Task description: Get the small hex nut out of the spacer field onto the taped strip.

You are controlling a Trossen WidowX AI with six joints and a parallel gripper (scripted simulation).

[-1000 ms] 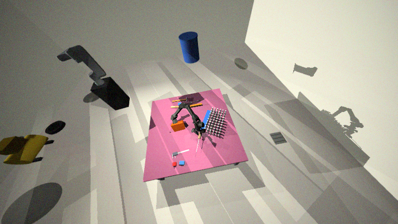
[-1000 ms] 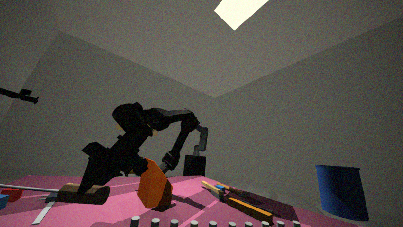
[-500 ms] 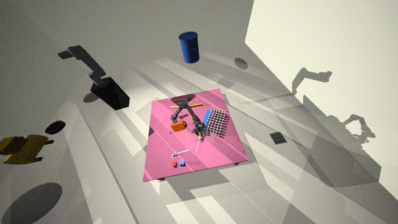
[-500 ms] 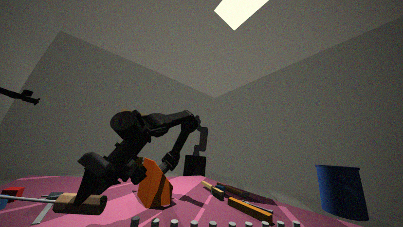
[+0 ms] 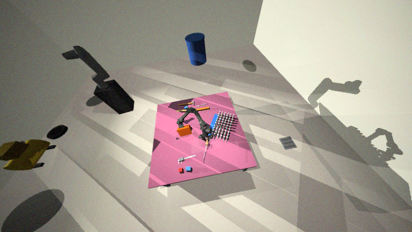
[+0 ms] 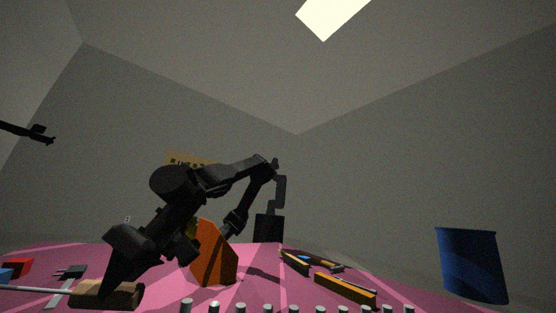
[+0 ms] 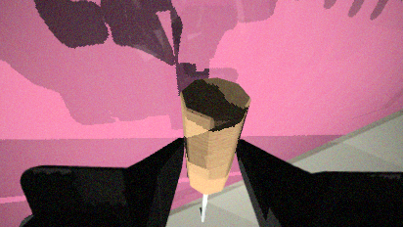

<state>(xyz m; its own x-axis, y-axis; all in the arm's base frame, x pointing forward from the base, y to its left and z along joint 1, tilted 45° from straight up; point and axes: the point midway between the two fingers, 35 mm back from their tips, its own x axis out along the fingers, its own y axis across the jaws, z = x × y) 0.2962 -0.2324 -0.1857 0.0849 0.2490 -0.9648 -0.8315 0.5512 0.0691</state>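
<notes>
My gripper [image 5: 206,139] [image 7: 209,144] is shut on the wooden handle [image 5: 207,142] [image 6: 83,294] [image 7: 210,161] of a tool with a thin metal rod [image 5: 205,152] [image 6: 35,288] [image 7: 204,207]. The tool is low over the pink table, outside the spacer field; I cannot tell whether it touches the table. The rod points away from the field, towards the near edge in the top view. Its far end is not clear. The metal spacers [image 5: 225,123] [image 6: 187,305] stand in rows beside the blue taped strip [image 5: 214,120]. I cannot make out the nut.
An orange block [image 5: 183,131] [image 6: 207,256] stands by the arm's base. A caliper [image 5: 181,159] [image 6: 75,271], a red cube [image 5: 180,170] [image 6: 18,267] and a blue cube [image 5: 188,169] lie near one edge. A hammer [image 5: 185,103], a wrench [image 5: 201,105] and orange bars [image 5: 203,108] lie at the opposite edge.
</notes>
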